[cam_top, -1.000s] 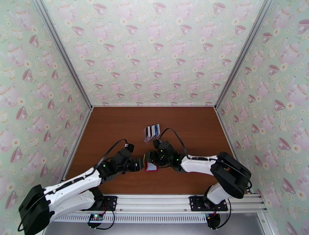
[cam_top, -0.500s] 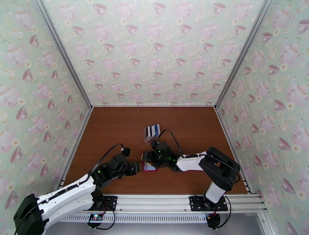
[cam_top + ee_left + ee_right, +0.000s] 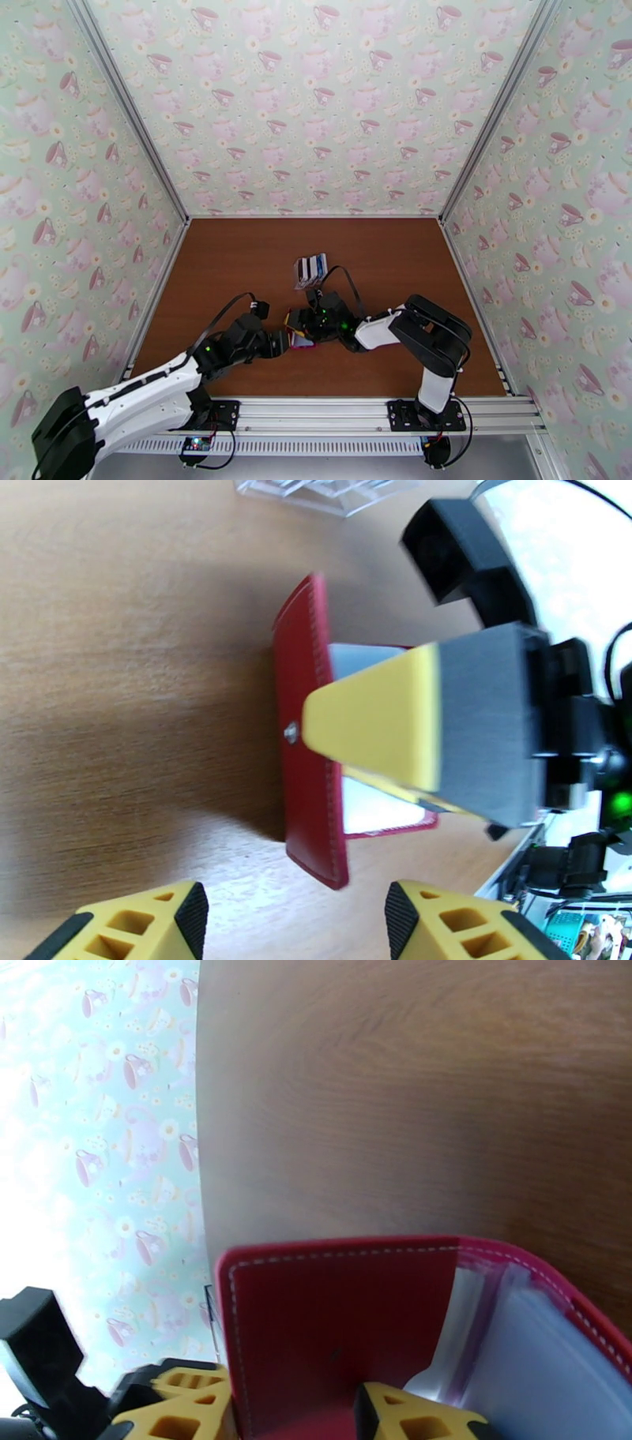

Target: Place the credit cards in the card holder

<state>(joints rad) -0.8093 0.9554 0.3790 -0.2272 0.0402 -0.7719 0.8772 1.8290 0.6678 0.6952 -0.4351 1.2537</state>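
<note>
**A:** Nearest us, our left gripper [image 3: 296,916] hangs open and empty, its fingers spread wide, just short of the holder [image 3: 304,811].

**B:** Where does the holder lie?

**A:** Close to the near edge of the table [image 3: 237,260], about midway along it, opened up. Our right gripper [image 3: 296,1414] is clamped on one red flap, with a finger lying over the pale pockets.

**B:** So the pockets are partly covered. Is a card already in there?

**A:** We cannot tell. Something white shows inside, but it may be only the lining.

**B:** Then how do we do this step well?

**A:** We judge that the right arm should hold the flap steady and tip the pocket mouths toward the left arm, so that its finger does not block the slot. The flap looks soft, so a hard pull would likely fold it or drag the holder across the table.

**B:** And the cards [image 3: 313,268]?

**A:** They stand on edge in the clear rack [image 3: 316,492], beyond the holder, around the middle of the table. We send the left gripper there and pinch one card by its top edge. Then we lift it straight up, so the rack is not tipped.
</note>
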